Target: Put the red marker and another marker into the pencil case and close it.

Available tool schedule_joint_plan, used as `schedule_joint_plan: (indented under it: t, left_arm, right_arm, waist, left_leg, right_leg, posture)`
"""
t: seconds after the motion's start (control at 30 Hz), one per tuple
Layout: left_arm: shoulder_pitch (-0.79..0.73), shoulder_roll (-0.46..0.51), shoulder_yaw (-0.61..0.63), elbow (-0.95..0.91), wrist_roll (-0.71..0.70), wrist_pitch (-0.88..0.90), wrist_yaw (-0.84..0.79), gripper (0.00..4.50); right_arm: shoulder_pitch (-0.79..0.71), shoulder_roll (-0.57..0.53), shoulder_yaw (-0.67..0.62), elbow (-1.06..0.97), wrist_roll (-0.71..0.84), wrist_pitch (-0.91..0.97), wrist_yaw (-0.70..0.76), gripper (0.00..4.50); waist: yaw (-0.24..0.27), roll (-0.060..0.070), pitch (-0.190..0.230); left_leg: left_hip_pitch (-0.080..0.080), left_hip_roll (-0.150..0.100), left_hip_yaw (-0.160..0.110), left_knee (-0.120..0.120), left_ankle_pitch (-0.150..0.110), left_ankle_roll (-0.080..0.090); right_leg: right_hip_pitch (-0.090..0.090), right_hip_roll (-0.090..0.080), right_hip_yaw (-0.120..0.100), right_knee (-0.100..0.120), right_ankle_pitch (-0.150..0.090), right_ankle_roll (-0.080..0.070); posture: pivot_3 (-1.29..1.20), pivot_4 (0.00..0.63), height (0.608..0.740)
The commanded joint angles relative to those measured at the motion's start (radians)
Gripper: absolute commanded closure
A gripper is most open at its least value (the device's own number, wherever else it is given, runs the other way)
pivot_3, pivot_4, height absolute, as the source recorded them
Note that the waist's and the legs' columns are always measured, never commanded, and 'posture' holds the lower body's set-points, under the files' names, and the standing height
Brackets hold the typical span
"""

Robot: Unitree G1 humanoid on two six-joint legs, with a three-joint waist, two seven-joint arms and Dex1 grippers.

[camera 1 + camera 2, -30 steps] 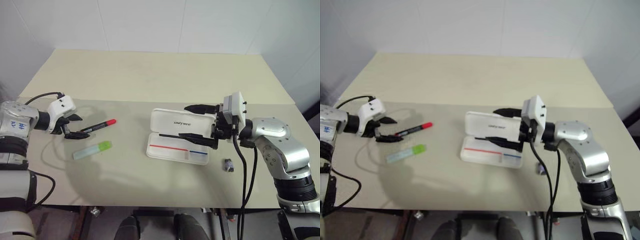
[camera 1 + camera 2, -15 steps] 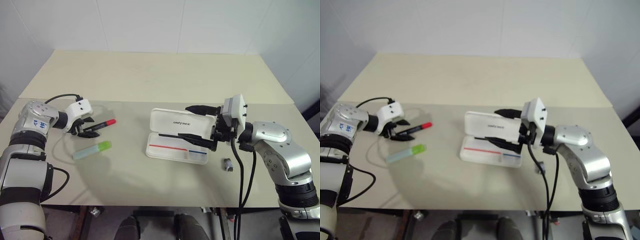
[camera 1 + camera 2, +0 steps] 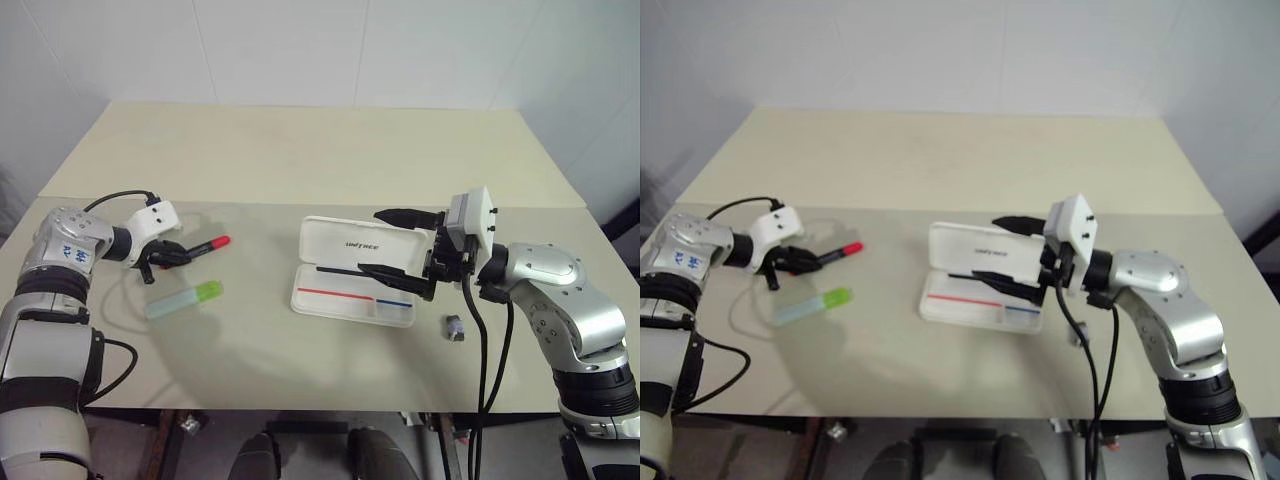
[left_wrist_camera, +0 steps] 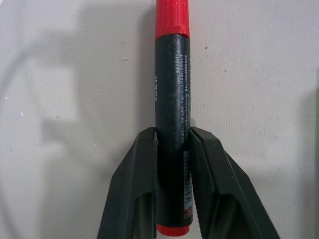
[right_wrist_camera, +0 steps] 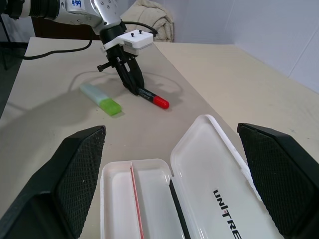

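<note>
While the red marker (image 4: 171,124) lies on the table (image 3: 300,150) in the same place as 1 second ago, the left gripper (image 4: 172,149) now has its 2 black fingers (image 4: 142,169) pressed against the dark barrel from both sides. 1 second ago these fingers stood wide apart around the marker's dark end; now they are clenched on it, with the red tip pointing away from the pincer toward the case. The marker rests flat on the surface.

Just beside the left gripper, on the near side, lies another marker (image 3: 183,300), pale with a bright green end, not moved since before and touching nothing.

Well apart from this pincer, the pencil case (image 3: 358,272) stands open, lid up, with the red and blue stripes showing in its tray. The right gripper (image 3: 395,245) is spread wide around the raised lid, 1 finger behind it and 1 in front, the same as 1 second ago. Near this gripper, on the near side, a small dark grey lump (image 3: 456,328) sits on the table.
</note>
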Motion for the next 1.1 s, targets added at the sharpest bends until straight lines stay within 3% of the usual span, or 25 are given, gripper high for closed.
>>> schedule_joint_plan:
  t: [0.03, 0.13, 0.3, 0.5, 0.77, 1.1]
  left_arm:
    - [0.037, 0.073, 0.027, -0.171, -0.024, 0.015, -0.069, 3.94]
    - [0.126, 0.102, 0.06, -0.386, -0.082, 0.087, -0.137, 3.94]
    - [0.263, 0.098, 0.146, -0.879, -0.257, 0.445, -0.2, 3.94]
    - [0.31, 0.057, 0.138, -1.169, -0.365, 0.672, -0.174, 3.94]
    - [0.271, -0.079, 0.017, -1.198, -0.363, 0.678, -0.13, 3.94]
    - [0.148, -0.286, -0.129, -1.013, -0.27, 0.535, -0.06, 3.94]
  right_arm:
    - [-0.014, -0.017, -0.017, 0.001, 0.027, 0.005, 0.033, 0.0]
    - [-0.021, -0.011, -0.005, 0.036, 0.005, -0.02, 0.046, 0.0]
    - [-0.042, 0.008, 0.008, 0.099, -0.022, -0.059, 0.056, 0.0]
    - [-0.057, 0.007, 0.003, 0.129, -0.015, -0.024, 0.061, 0.0]
    - [0.055, -0.112, -0.05, 0.109, -0.063, -0.095, 0.125, 0.0]
    - [0.176, -0.187, -0.167, 0.061, -0.059, -0.092, 0.085, 0.0]
  waist:
    - [-0.001, 0.0, 0.0]
    - [0.002, 0.0, 0.0]
    - [0.005, -0.001, 0.0]
    - [0.002, -0.001, 0.0]
    - [0.005, -0.001, 0.0]
    - [0.0, -0.001, 0.001]
  left_leg:
    - [0.0, 0.0, 0.0, 0.0, 0.0, 0.0]
    - [-0.001, 0.0, 0.0, -0.001, 0.0, 0.0]
    - [-0.002, 0.0, 0.0, 0.0, -0.001, 0.0]
    - [-0.001, 0.0, 0.0, 0.001, 0.0, 0.0]
    - [-0.001, -0.001, 0.0, 0.001, -0.001, 0.0]
    - [0.002, -0.001, 0.002, 0.002, -0.001, 0.001]
  right_leg:
    - [0.0, 0.0, 0.0, 0.0, 0.0, 0.0]
    - [0.0, 0.0, 0.0, -0.002, 0.0, 0.0]
    - [0.0, 0.0, 0.0, -0.001, 0.0, 0.0]
    - [0.0, 0.0, 0.001, 0.0, 0.0, 0.0]
    - [0.001, 0.001, 0.005, -0.001, -0.001, 0.001]
    - [0.002, 0.002, 0.01, -0.001, 0.001, 0.003]
  posture:
    - [0.0, 0.15, 0.74]
    - [0.0, 0.15, 0.74]
    - [0.0, 0.15, 0.74]
    - [0.0, 0.15, 0.74]
    - [0.0, 0.15, 0.74]
    - [0.0, 0.15, 0.74]
